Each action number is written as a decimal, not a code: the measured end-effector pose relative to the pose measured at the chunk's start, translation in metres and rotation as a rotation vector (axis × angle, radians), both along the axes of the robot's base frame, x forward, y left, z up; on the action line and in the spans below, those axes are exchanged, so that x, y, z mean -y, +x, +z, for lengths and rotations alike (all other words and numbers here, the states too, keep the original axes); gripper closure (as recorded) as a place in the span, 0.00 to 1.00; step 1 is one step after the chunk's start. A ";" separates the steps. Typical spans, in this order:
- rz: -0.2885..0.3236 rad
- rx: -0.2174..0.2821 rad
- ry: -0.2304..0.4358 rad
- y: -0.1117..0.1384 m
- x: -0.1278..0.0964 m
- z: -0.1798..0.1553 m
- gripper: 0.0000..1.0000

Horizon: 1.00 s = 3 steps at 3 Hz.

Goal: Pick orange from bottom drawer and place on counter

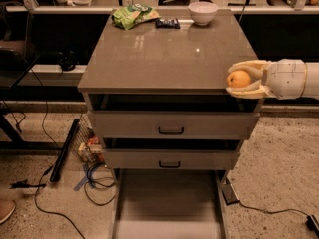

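Counter (164,59) glossy, bowl (203,12) and bag (133,15) at back, hand (233,80) clasping orange (240,78) at front corner, cables (97,183) on floor (279,168)

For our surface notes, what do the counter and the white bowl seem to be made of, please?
The counter looks like glossy laminate or coated board: it mirrors a light spot. The white bowl may be glazed ceramic or plastic, smooth. The gripper holds the orange at the counter's front right corner.
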State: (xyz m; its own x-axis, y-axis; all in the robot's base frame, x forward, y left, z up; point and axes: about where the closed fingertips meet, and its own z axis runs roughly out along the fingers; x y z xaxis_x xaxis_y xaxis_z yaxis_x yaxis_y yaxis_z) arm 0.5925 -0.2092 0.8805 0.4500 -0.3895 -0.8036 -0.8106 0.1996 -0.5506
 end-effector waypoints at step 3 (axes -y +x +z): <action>-0.054 -0.052 0.096 0.077 -0.007 0.034 1.00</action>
